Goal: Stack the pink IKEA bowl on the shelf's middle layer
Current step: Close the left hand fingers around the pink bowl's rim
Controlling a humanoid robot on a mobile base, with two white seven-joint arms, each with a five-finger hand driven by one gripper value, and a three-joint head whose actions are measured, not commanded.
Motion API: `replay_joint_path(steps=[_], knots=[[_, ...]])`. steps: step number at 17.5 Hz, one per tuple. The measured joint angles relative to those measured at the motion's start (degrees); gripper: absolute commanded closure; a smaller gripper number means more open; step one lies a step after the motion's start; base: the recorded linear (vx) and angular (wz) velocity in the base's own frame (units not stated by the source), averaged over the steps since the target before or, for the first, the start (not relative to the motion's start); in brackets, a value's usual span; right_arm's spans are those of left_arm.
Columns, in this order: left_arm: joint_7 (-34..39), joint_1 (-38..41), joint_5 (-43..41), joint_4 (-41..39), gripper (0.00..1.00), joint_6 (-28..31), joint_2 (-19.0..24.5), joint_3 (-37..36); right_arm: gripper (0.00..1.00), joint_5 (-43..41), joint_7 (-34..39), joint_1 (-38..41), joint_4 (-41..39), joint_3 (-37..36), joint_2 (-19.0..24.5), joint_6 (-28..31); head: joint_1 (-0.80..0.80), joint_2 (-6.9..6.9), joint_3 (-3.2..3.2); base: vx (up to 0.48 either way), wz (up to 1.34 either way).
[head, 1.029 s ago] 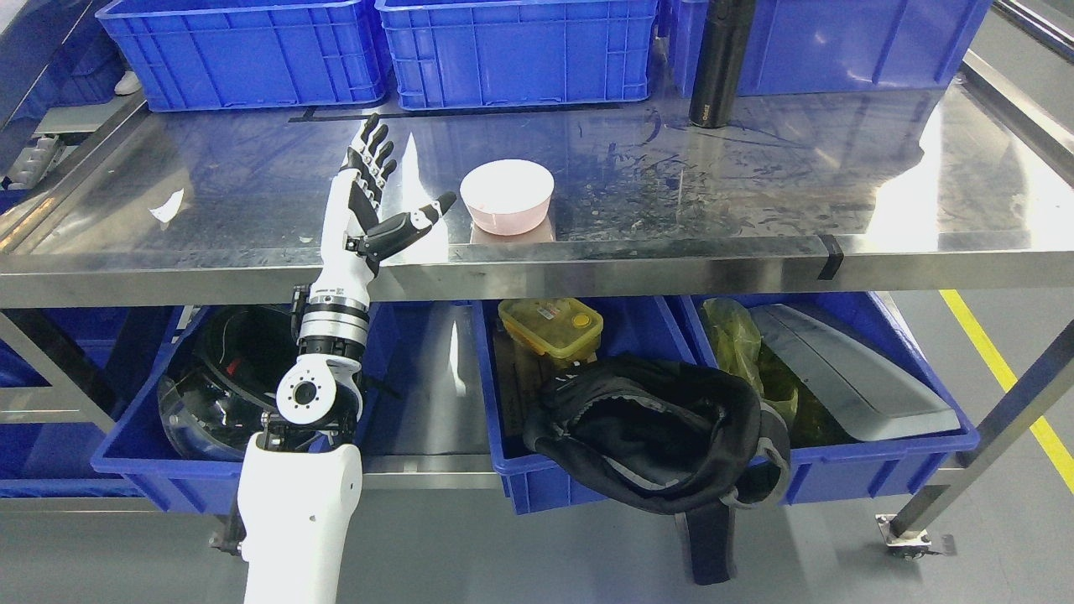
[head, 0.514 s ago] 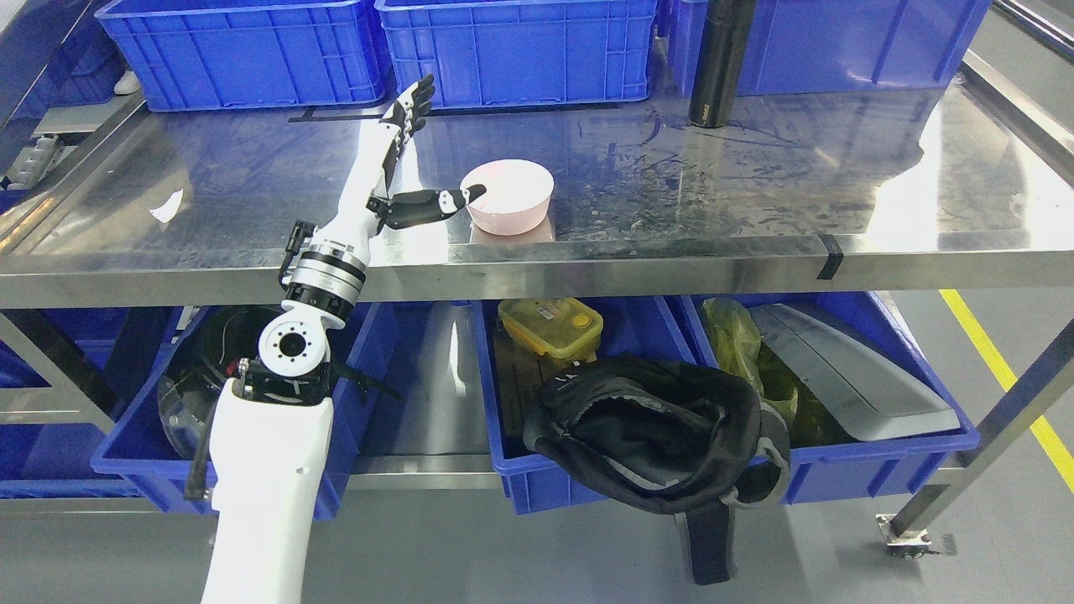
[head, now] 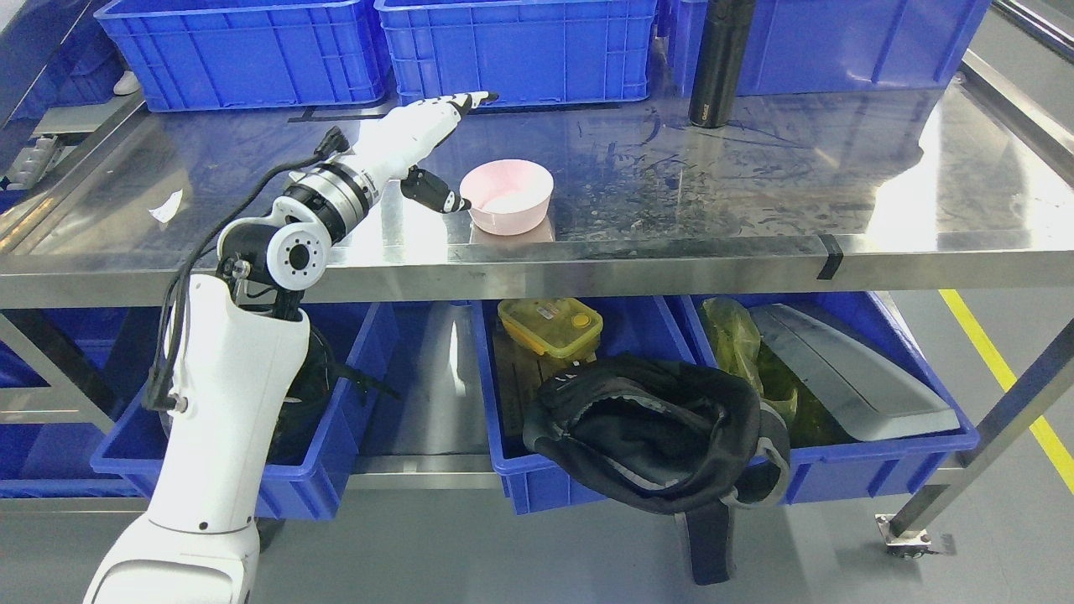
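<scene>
A pink bowl (head: 508, 195) stands upright near the front edge of the steel shelf (head: 671, 252). My left hand (head: 464, 151) reaches in from the lower left and hovers just left of the bowl. Its fingers (head: 460, 101) stretch out straight above the shelf toward the back crates, and the thumb (head: 436, 192) points down to the bowl's left rim, at or very close to it. The hand is open and holds nothing. The right arm is out of view.
Blue crates (head: 512, 50) line the back of the shelf, with a black bottle (head: 722, 63) upright at the back right. Below the shelf, blue bins (head: 587, 470) hold a yellow lunch box (head: 550, 323), a black bag (head: 654, 436) and a helmet.
The left arm has swung up and rightward over the shelf. The hand turned from fingers-up near the front edge to fingers stretched flat beside the bowl. The bowl has not moved.
</scene>
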Motion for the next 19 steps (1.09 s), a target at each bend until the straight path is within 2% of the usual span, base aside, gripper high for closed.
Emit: replay_joint_path(steps=[4, 10, 17, 19], knots=[[-5.59, -4.07, -6.24, 1.72, 0.02, 0.12, 1.12, -4.97, 0.0, 0.0, 0.0, 0.0, 0.0, 0.0, 0.0, 0.0, 0.0, 0.0, 0.0, 0.0, 0.0], [-6.8, -6.08, -9.58, 4.5, 0.01, 0.12, 1.18, -9.65, 0.0, 0.0, 0.0, 0.0, 0.0, 0.0, 0.0, 0.0, 0.0, 0.0, 0.0, 0.0, 0.0], [-6.49, -7.02, -10.67, 8.18, 0.12, -0.11, -0.96, -12.18, 0.0, 0.0, 0.0, 0.0, 0.0, 0.0, 0.0, 0.0, 0.0, 0.0, 0.0, 0.0, 0.0], [-6.45, -7.22, -11.04, 9.19, 0.12, 0.17, -1.61, -12.62, 0.0, 0.0, 0.0, 0.0, 0.0, 0.0, 0.0, 0.0, 0.0, 0.0, 0.0, 0.0, 0.0]])
